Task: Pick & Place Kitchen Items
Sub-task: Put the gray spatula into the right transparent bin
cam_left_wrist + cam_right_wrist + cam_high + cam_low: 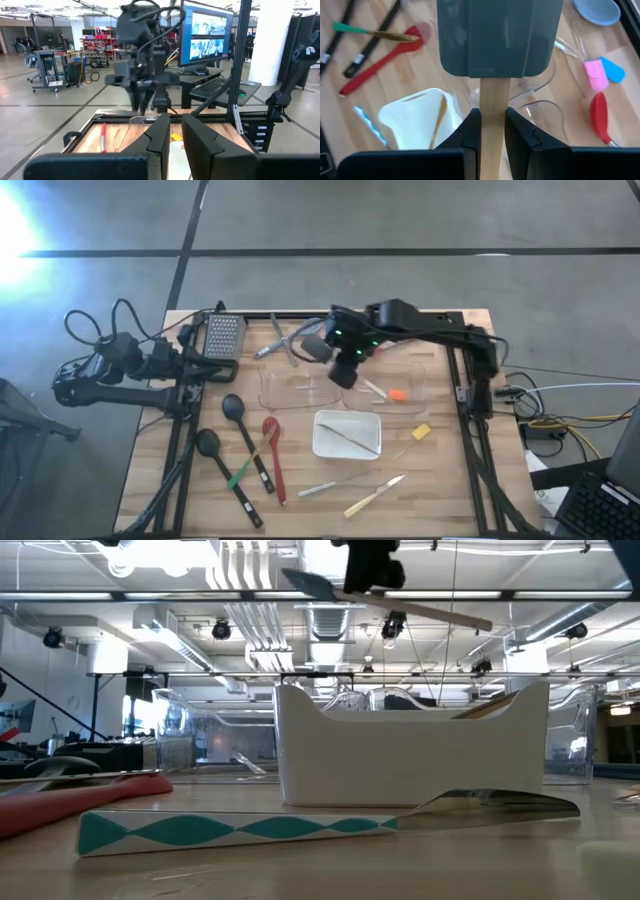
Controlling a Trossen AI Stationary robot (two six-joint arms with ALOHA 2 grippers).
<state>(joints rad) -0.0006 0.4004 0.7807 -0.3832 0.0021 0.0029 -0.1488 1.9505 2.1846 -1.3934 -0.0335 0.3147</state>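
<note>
Wooden bench (160, 470) planks are carrying the utensils. At the left edge the left gripper (172, 145) is waiting, jaws slightly apart and holding nothing. Black ladles (240, 442) and a red spoon (272, 455) are lying front-left. Toward the back middle, the right gripper (492, 135) is pinching a grey spatula (497, 37) by its wooden handle above the clear bins (285, 385) — transport step, I judge; next comes lowering it in, then releasing.
</note>
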